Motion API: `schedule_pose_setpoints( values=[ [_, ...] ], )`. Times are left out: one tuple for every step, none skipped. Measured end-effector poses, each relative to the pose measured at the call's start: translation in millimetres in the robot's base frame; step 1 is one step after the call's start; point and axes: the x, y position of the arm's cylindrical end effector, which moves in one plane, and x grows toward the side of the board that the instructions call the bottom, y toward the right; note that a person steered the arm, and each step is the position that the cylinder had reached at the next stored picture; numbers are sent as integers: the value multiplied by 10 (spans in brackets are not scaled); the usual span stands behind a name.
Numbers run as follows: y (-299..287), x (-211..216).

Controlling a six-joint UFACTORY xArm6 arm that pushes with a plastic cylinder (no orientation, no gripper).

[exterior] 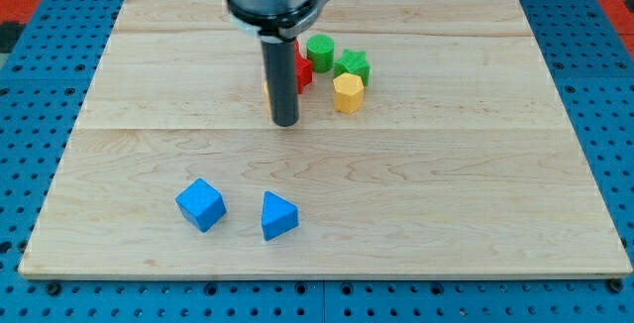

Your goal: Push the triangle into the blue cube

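A blue triangle block (278, 215) lies near the board's bottom, left of centre. A blue cube (201, 204) sits just to its left, a small gap apart. My tip (285, 122) is at the end of the dark rod, on the board well above the triangle, toward the view's top. It touches neither blue block.
A cluster sits right of the rod: a red block (302, 67) partly hidden behind it, a green cylinder (320, 53), a green star-shaped block (352, 65) and a yellow hexagonal block (348, 93). A sliver of yellow (267, 93) shows left of the rod. The wooden board (446, 214) lies on a blue pegboard.
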Motion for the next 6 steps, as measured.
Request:
schedule_pose_setpoints(
  values=[
    [-242,54],
    [90,556],
    [1102,1235],
    [367,1407],
    [-609,1237],
    [-432,1394]
  ],
)
